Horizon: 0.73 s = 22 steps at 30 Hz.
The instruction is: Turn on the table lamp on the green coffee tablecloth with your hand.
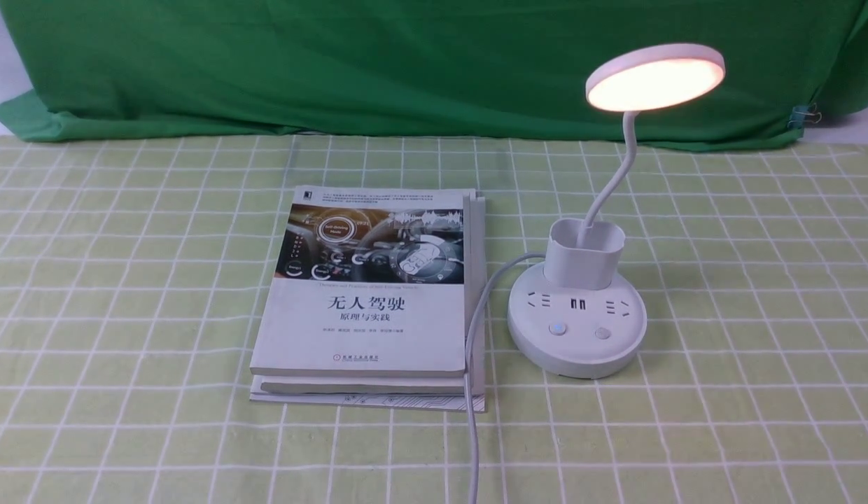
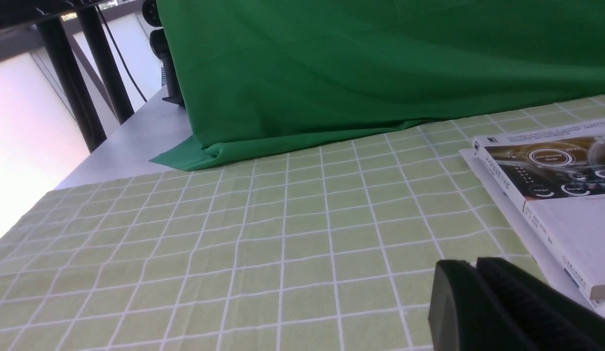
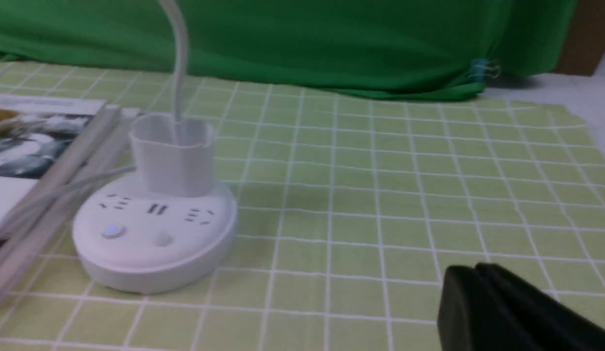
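The white table lamp [image 1: 577,329] stands on the green coffee tablecloth [image 1: 742,294], right of centre. Its round disc head [image 1: 654,77] glows warm and lit. One button on the base [image 1: 559,328] shows a faint blue light; it is also in the right wrist view [image 3: 112,231]. Neither arm appears in the front view. My right gripper [image 3: 473,270], the hand, hovers over bare cloth well away from the lamp base [image 3: 153,243], jaws shut and holding nothing. My left gripper [image 2: 473,265] is shut too, over the cloth beside the books, holding nothing.
A stack of books [image 1: 367,301] lies left of the lamp, with the lamp's white cable [image 1: 472,364] running along its right side toward the front edge. A dark green backdrop cloth [image 1: 378,63] hangs along the back, pinned by a clip [image 1: 805,115].
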Motion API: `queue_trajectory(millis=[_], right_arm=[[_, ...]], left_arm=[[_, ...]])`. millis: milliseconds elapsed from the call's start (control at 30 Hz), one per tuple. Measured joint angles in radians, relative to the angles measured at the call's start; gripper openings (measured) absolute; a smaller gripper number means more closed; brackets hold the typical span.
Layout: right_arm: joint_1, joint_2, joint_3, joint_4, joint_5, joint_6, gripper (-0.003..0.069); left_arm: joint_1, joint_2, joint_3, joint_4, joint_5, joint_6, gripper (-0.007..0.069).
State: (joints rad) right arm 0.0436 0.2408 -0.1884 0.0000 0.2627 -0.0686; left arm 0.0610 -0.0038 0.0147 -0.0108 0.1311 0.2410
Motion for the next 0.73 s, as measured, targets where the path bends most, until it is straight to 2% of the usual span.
queue_trajectory(millis=[133, 233, 733], right_arm=[[-0.072, -0.172, 0.154, 0.0, -0.018, -0.003, 0.0029], [-0.095, -0.231, 0.193, 0.0, -0.011, -0.003, 0.0029], [-0.1, -0.239, 0.195, 0.0, -0.01, -0.001, 0.0036]], left_arm=[[0.0, 0.0, 0.0, 0.0, 0.0, 0.0, 0.0025], [0.0, 0.0, 0.0, 0.0, 0.001, -0.001, 0.0025], [0.0, 0.0, 0.0, 0.0, 0.0, 0.0, 0.0025]])
